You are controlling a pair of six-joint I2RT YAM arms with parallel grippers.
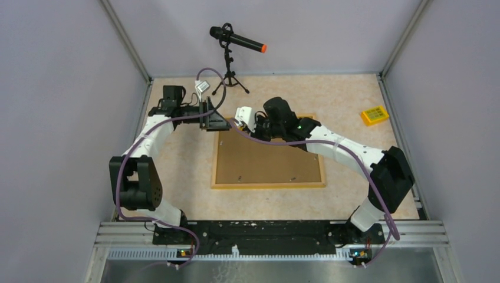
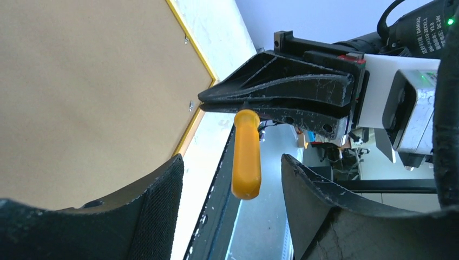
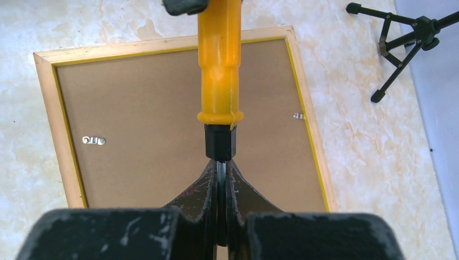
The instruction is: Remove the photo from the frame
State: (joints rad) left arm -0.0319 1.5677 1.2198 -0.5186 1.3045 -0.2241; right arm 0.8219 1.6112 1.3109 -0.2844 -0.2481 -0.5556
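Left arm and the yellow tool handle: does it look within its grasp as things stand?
Probably yes. The left fingers stand open with the yellow handle in their gap. The right fingers are shut on the tool at its thin end only, leaving the handle bare.

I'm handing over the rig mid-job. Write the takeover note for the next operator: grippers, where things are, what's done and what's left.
Left gripper: open, with a finger on each side of the tool's yellow handle, not gripping it.
Right gripper: shut on the thin metal shaft of the yellow-handled tool, held above the frame's far edge.
Large yellow-bordered picture frame: face down on the table, brown fibreboard back up, small metal clips in view on the backing.
Photo: not visible, presumably under the backing.
Done: the tool is in hand.
Left: release the clips, lift the backing, take the photo out.
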